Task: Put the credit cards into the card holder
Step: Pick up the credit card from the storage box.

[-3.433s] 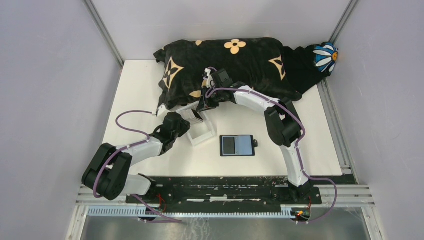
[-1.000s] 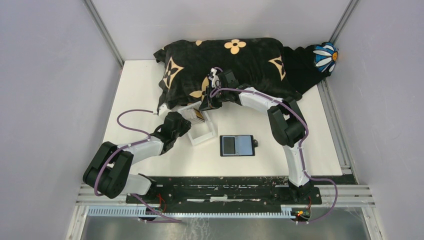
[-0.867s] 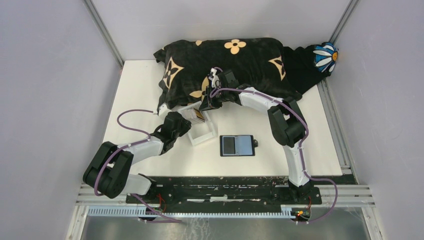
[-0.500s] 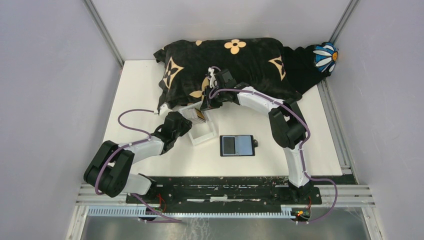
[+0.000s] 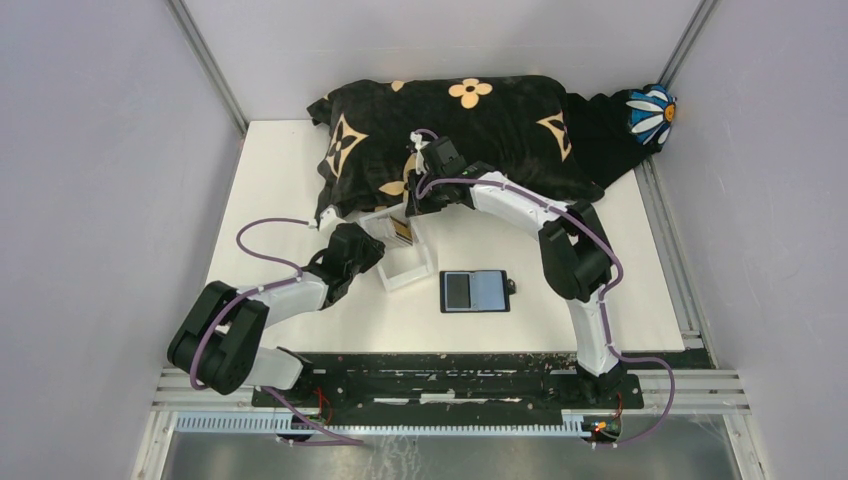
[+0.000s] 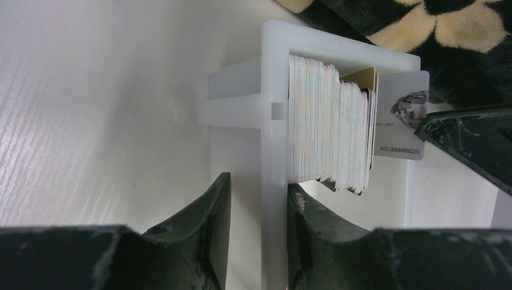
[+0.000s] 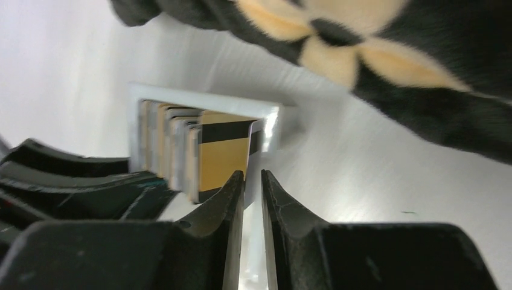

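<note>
The top camera sits high above and behind the arm bases, looking down over the whole counter [image 5: 290,170] as far as the patterned blanket [image 5: 480,120], far enough off to hold both arms. The left wrist camera looks past the left hand [image 6: 256,199], very close along the clear box [image 6: 275,72] at the edges of the credit cards [image 6: 326,133]. The right wrist camera looks past the right hand [image 7: 252,178] at the same box from the other side, and all three views share that box, its cards and the blanket's edge.

The silver-grey card [image 6: 401,130] bore "NO.88888825" in small print, the last digits unsure. Above it stood a word ending "NTURY".
</note>
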Action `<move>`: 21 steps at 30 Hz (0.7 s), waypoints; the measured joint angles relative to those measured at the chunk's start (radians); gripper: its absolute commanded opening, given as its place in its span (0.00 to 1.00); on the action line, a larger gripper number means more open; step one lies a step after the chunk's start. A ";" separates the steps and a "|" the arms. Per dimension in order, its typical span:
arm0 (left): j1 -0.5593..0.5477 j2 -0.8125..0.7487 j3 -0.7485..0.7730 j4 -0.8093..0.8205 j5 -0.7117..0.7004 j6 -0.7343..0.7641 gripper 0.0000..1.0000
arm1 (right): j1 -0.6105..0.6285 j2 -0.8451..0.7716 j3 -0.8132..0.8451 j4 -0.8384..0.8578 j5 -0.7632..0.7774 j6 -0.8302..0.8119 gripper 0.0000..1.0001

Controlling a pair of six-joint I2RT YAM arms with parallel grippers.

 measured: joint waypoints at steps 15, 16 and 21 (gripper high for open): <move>0.000 0.000 0.000 0.003 0.008 0.008 0.34 | 0.035 -0.003 0.037 -0.064 0.169 -0.077 0.21; 0.000 0.000 0.000 0.003 0.008 0.008 0.34 | 0.040 -0.003 0.042 -0.071 0.180 -0.082 0.20; 0.000 0.000 -0.001 0.004 0.010 0.008 0.34 | 0.066 0.002 0.065 -0.100 0.246 -0.115 0.21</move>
